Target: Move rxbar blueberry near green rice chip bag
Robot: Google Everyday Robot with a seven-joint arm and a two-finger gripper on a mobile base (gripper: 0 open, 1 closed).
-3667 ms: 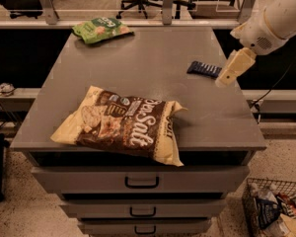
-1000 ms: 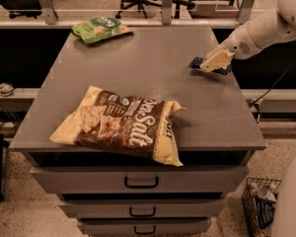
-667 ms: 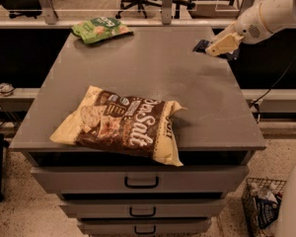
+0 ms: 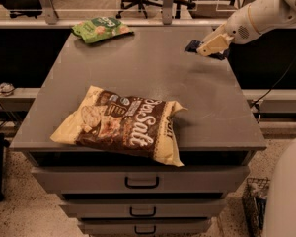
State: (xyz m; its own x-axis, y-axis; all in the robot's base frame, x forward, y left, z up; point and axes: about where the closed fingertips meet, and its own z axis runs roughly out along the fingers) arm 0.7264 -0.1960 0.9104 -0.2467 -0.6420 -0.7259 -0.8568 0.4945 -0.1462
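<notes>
The rxbar blueberry is a small dark navy wrapper held in my gripper, a little above the table's far right corner. Only the bar's ends show on either side of the cream fingers. The gripper is shut on it, and the arm reaches in from the upper right. The green rice chip bag lies flat on the table's far left corner, well to the left of the gripper.
A big brown-and-cream "Sea Salt" chip bag lies near the front edge of the grey cabinet top. Drawers sit below. A wire basket stands on the floor at right. Office chairs stand behind.
My gripper took hold of the navy bar on the table's right side, lifted it off the surface, and has shifted slightly left with it. Both bags have not moved.
</notes>
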